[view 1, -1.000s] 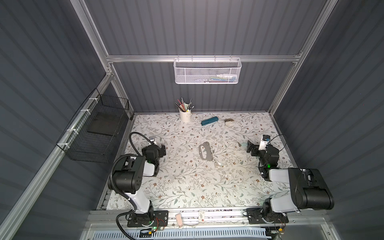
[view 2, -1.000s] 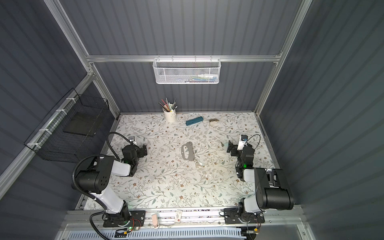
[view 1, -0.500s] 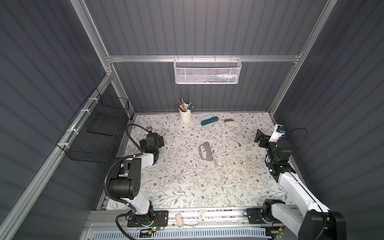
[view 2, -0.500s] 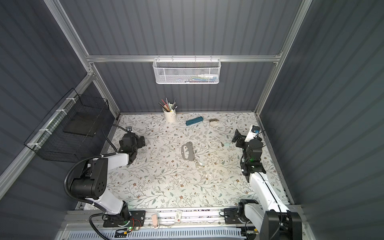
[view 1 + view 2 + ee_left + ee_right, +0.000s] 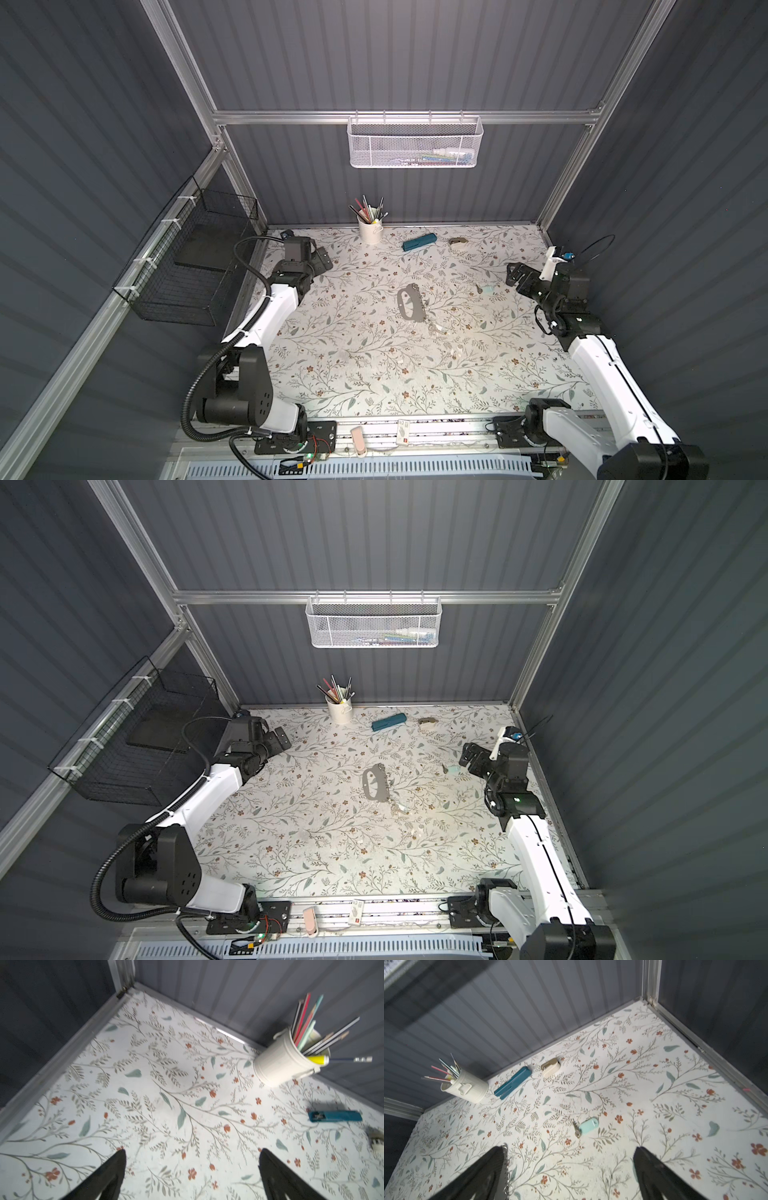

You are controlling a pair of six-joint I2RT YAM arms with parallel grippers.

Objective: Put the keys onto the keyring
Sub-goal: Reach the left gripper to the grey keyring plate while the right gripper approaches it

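Note:
The keyring (image 5: 409, 305) (image 5: 376, 785), a flat dark-grey plate with an oval cutout, lies mid-table. In the right wrist view its ringed edge (image 5: 505, 1164) peeks out beside one finger. One of the keys (image 5: 486, 289) (image 5: 453, 769) (image 5: 588, 1124), with a mint tag, lies right of the plate. A small pale key-like piece (image 5: 435, 329) lies by the plate's near end. My right gripper (image 5: 515, 274) (image 5: 469, 756) (image 5: 571, 1149) hovers open just right of the tagged key, holding nothing. At the far left, my left gripper (image 5: 322, 259) (image 5: 280, 739) (image 5: 192, 1152) is open over bare table.
A white pencil cup (image 5: 370, 230) (image 5: 284, 1064), a dark-teal case (image 5: 419, 242) (image 5: 512, 1082) and a beige oblong piece (image 5: 457, 242) (image 5: 550, 1067) stand along the back wall. A white mesh basket (image 5: 415, 143) hangs above; a black wire basket (image 5: 187, 266) hangs on the left wall.
Both arms have unfolded and lifted their grippers higher above the table. The left gripper stayed over about the same place at the left, the right gripper beside the tagged key. Both stayed open.

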